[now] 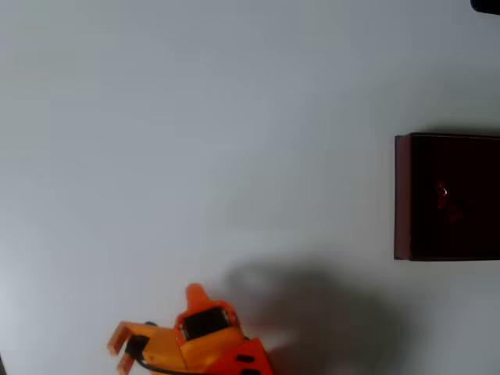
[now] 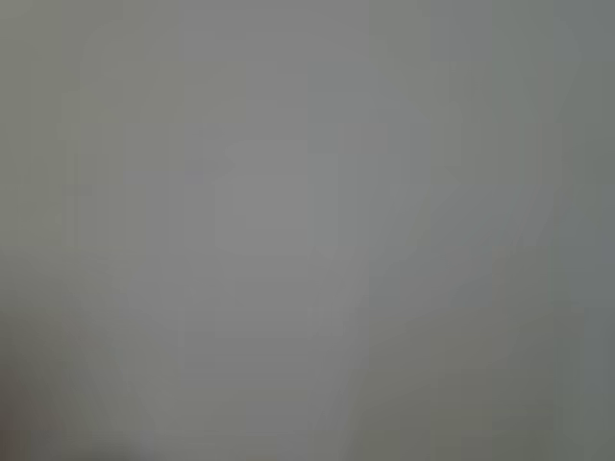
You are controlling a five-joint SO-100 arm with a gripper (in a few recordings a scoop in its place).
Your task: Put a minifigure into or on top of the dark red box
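The dark red box (image 1: 402, 195) stands at the right edge of the overhead view, partly cut off by the frame. A small faint red shape, the minifigure (image 1: 443, 194), lies inside on its very dark floor. My orange gripper (image 1: 156, 316) is at the bottom left of that view, far from the box. One finger tip points up the picture and the forked camera mount points left. The fingers are shut with nothing between them. The wrist view is a blurred grey surface.
The pale grey table (image 1: 234, 141) stretches between the gripper and the box. The arm's shadow (image 1: 312, 305) falls on it right of the gripper. A dark object (image 1: 488, 5) pokes in at the top right corner.
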